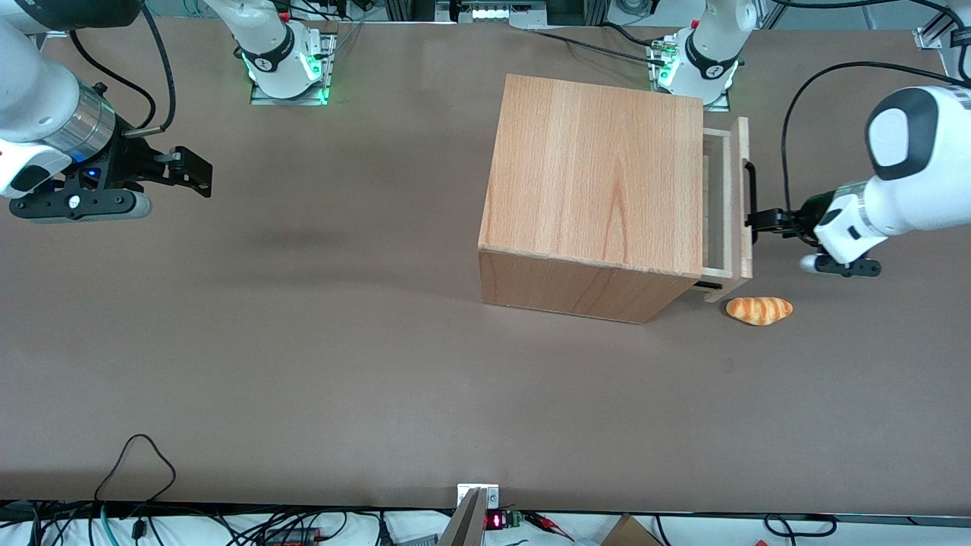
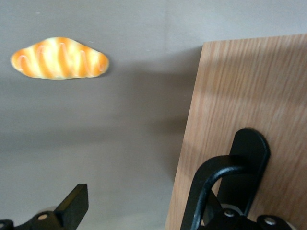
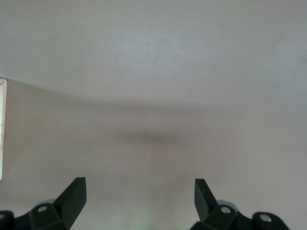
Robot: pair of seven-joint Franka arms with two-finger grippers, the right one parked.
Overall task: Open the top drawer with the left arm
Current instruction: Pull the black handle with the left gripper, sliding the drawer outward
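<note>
A: Front view first: why is the hand (image 1: 758,221) level with the handle (image 1: 749,199)?

B: To pull the top drawer (image 1: 733,208). It sticks slightly out of 1 cabinet (image 1: 599,182); 1 bread roll (image 1: 759,310) lies nearer on the tabletop (image 1: 341,341).

A: And the wrist view?

B: The fingers (image 2: 73,206) look spread, 1 apparently hooked inside the handle (image 2: 218,179) against the drawer front (image 2: 249,105). 1 roll (image 2: 60,58).

Pale grained wood on the cabinet (image 1: 595,178) and top drawer (image 1: 740,208), with black on its bar handle (image 1: 749,189). Orange and cream stripes across the bread roll (image 1: 759,310). White left arm (image 1: 903,189), dark grey cap, black gripper (image 1: 758,221). Plain brown table (image 1: 303,341).
</note>
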